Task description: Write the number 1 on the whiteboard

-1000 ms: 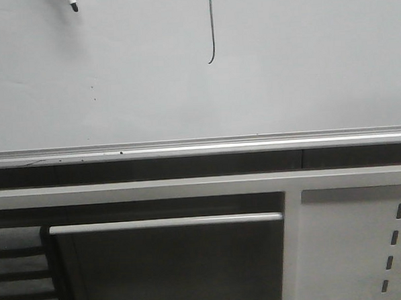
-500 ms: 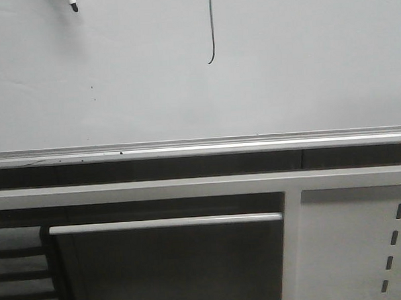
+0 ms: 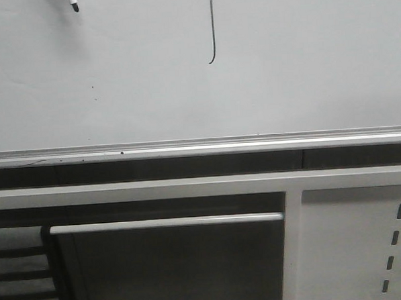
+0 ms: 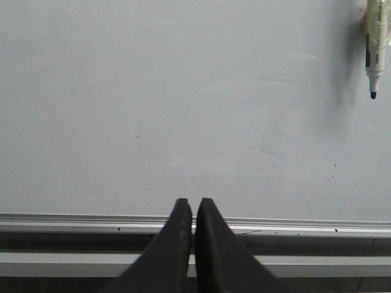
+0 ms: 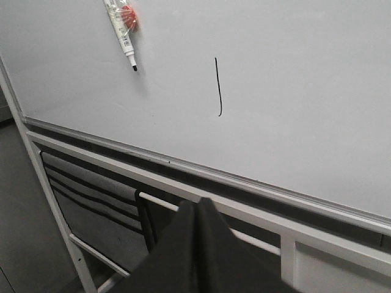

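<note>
- The number 1 is seen already drawn on the whiteboard: a thin dark stroke, near-vertical, with a small hook at its lower end; in the front view it runs off the top of the picture.
- The stroke's long axis is set roughly at right angles to the silver rail along the board's bottom edge, and the stroke ends well above that rail.
- A marker is seen against the board, tip downward, well apart from the stroke and on its left in the front view; what holds it there cannot be told.
- The left pincer is pressed together with nothing between its fingers, low by the rail, the marker lying up and off to one side of it.
- The right pincer is likewise closed and empty, drawn back from the board below the rail, the stroke lying up and ahead of it.
- The task is judged essentially done; which arm is nearer to the marker cannot be told for certain.
</note>
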Robot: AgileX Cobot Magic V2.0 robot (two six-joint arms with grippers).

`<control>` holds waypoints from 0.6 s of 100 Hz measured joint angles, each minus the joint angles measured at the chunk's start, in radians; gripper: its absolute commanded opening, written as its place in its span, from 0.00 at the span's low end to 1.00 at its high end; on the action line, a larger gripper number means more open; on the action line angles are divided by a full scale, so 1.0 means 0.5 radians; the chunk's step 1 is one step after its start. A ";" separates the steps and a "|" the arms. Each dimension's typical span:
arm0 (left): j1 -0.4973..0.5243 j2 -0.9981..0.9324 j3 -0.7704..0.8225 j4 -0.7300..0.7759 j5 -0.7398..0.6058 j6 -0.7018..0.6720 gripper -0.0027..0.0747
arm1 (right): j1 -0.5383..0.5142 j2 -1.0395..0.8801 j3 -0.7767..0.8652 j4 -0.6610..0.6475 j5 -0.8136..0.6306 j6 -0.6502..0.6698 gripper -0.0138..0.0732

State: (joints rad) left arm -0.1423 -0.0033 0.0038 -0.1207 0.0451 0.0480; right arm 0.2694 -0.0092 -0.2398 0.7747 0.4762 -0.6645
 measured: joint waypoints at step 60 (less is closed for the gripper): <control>0.000 0.000 0.000 0.000 0.000 -0.003 0.01 | 0.000 0.000 0.009 -0.217 -0.182 0.132 0.10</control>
State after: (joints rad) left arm -0.1423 -0.0033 0.0038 -0.1207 0.0451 0.0465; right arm 0.2694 -0.0092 -0.2351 0.6664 0.3851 -0.5983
